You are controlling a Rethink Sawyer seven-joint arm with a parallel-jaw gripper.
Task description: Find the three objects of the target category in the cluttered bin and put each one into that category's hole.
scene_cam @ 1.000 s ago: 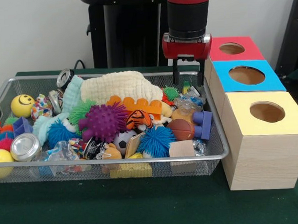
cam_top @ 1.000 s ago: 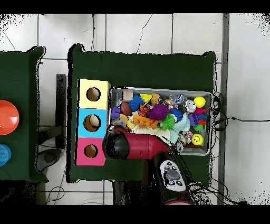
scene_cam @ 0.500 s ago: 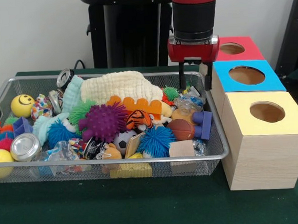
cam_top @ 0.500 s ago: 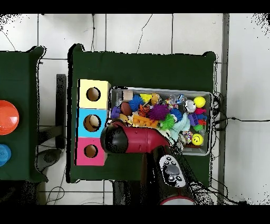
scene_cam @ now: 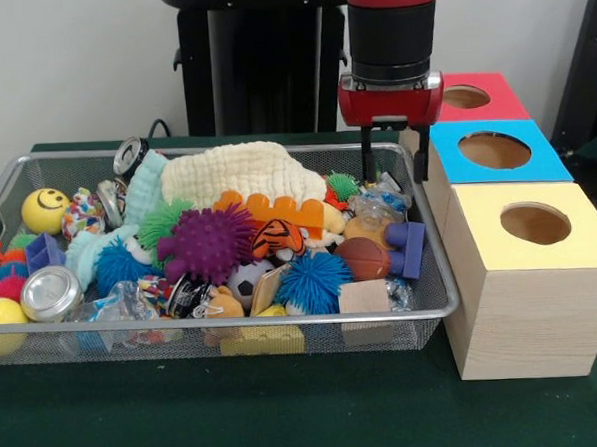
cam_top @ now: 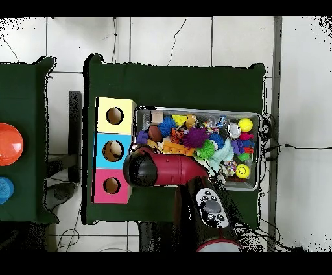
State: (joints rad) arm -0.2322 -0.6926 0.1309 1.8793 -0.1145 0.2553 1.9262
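Note:
My gripper (scene_cam: pixel 394 173) hangs open over the far right corner of the wire bin (scene_cam: pixel 234 332), beside the blue box, with nothing between its fingers (scene_cam: pixel 367 160). The bin is packed with toys: a purple spiky ball (scene_cam: pixel 207 243), a blue spiky ball (scene_cam: pixel 312 281), a small basketball (scene_cam: pixel 363 258), a tiger toy (scene_cam: pixel 277 237), an orange brick (scene_cam: pixel 273 210), a cream cloth (scene_cam: pixel 241 171), a smiley ball (scene_cam: pixel 44 210) and a can (scene_cam: pixel 50 293). In the overhead view the arm (cam_top: pixel 165 170) covers the gripper and the bin's corner.
Three wooden boxes stand in a row right of the bin, each with a round hole: red (scene_cam: pixel 464 97), blue (scene_cam: pixel 494 150), yellow (scene_cam: pixel 535 223). Overhead, the blue box's hole (cam_top: pixel 115 150) shows something pale inside. The bin's rim (scene_cam: pixel 417 192) runs just below the gripper.
The gripper has shifted a little to the right, toward the boxes, and stays open and empty. Nothing in the bin has moved.

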